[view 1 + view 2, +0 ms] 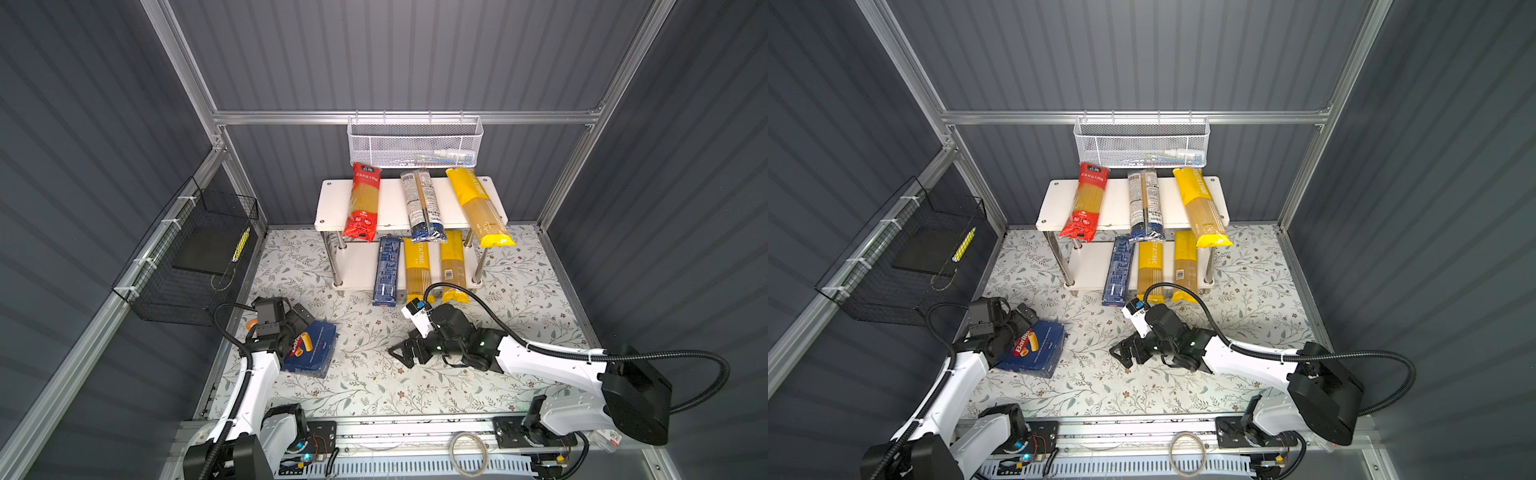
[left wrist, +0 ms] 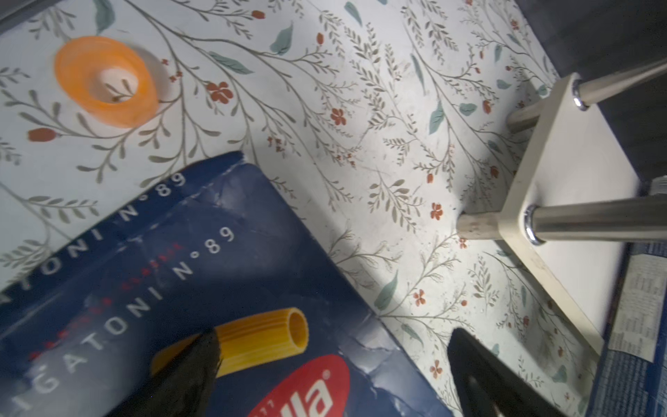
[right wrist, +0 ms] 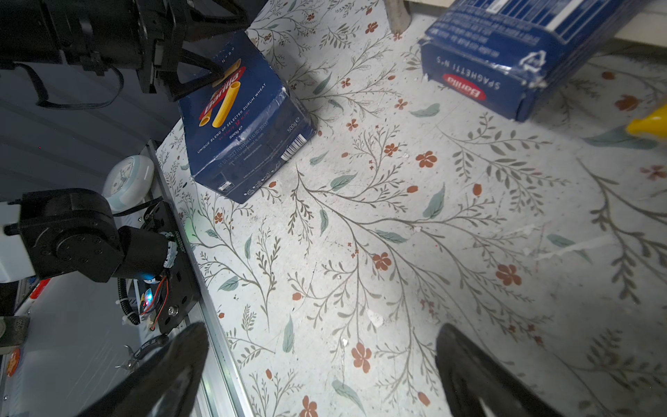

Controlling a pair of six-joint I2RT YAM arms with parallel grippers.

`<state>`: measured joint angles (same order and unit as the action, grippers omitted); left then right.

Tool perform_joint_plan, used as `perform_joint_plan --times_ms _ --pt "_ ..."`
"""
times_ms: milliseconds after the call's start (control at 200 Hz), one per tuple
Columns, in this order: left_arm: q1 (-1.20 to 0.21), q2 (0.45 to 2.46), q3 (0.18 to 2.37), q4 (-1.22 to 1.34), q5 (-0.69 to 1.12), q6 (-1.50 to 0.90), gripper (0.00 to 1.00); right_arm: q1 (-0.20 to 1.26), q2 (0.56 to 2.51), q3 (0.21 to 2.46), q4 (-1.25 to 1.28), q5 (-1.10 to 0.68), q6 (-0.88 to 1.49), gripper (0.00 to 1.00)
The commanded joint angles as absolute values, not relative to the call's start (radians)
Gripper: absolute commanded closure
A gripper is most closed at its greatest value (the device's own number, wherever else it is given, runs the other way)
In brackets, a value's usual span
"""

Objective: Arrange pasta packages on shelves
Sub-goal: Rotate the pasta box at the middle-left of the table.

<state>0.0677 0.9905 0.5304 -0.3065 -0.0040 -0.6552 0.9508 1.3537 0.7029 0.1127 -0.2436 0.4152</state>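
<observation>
Dark grey ribbed wall panels in an aluminium frame close the cell on three sides. The tabletop wears a pale cloth printed with leaves and small red flowers.

Far to the left of the left pincer, a black wire basket hangs on the side wall. That pincer is spread wide and holds nothing. One finger is over the face of the wide blue Barilla cardboard box, which lies flat on the cloth; whether they touch cannot be told. The other finger is over bare cloth.

Beyond both pincers, against the back wall, stands the two-tier rack of white boards on chrome legs, with a white mesh basket hung above it. The upper board carries a red spaghetti bag, a clear and dark-blue bag and a long yellow bag. The lower board carries a narrow dark-blue box, a second yellow bag and a third yellow bag.

The right pincer, to the right of the Barilla box, is likewise spread wide and empty, low over bare cloth.
</observation>
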Motion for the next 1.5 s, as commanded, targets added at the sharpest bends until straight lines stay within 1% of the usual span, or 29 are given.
perform_joint_plan --times_ms 0,100,155,205,275,355,450,540,695,705,790,995,1206,1376,1496 --pt "-0.051 1.035 0.471 -0.314 0.129 -0.786 0.01 0.951 1.381 0.701 0.133 -0.256 0.433 0.01" --pt "-0.192 1.1 0.496 -0.268 0.109 -0.822 0.01 0.949 1.388 0.686 0.168 -0.272 0.458 0.01" --pt "-0.22 1.13 0.538 -0.302 0.091 -0.808 0.01 0.949 1.387 0.685 0.172 -0.275 0.467 0.01" --pt "-0.221 1.127 0.589 -0.37 0.05 -0.772 0.01 0.949 1.386 0.684 0.169 -0.276 0.471 0.01" --pt "-0.222 1.113 0.677 -0.493 -0.077 -0.691 0.01 0.95 1.387 0.688 0.155 -0.272 0.468 0.01" --pt "-0.219 1.119 0.763 -0.583 -0.168 -0.616 0.01 0.95 1.396 0.695 0.141 -0.269 0.456 0.01" --pt "-0.2 1.147 0.838 -0.69 -0.23 -0.597 0.01 0.95 1.416 0.713 0.138 -0.278 0.437 0.01" --pt "-0.154 1.137 0.849 -0.748 -0.258 -0.609 0.01 0.95 1.454 0.765 0.129 -0.301 0.416 0.01" --pt "-0.022 1.017 0.787 -0.762 -0.21 -0.633 0.01 0.958 1.555 0.857 0.202 -0.327 0.433 0.01" --pt "-0.014 1.01 0.783 -0.764 -0.208 -0.635 0.01 0.958 1.564 0.863 0.208 -0.354 0.434 0.01" --pt "0.022 0.964 0.752 -0.781 -0.178 -0.656 0.01 0.968 1.642 0.913 0.262 -0.373 0.447 0.01" --pt "0.04 0.939 0.657 -0.746 -0.08 -0.7 0.01 0.984 1.829 1.087 0.249 -0.416 0.407 0.01" --pt "0.047 0.925 0.618 -0.72 -0.06 -0.699 0.01 1.006 1.954 1.26 0.162 -0.401 0.335 0.01" --pt "0.049 0.926 0.551 -0.563 0.007 -0.682 0.01 1.011 2.057 1.369 0.117 -0.387 0.318 0.01" --pt "0.049 0.921 0.52 -0.506 0.0 -0.659 0.01 1.011 2.108 1.416 0.098 -0.376 0.31 0.01"
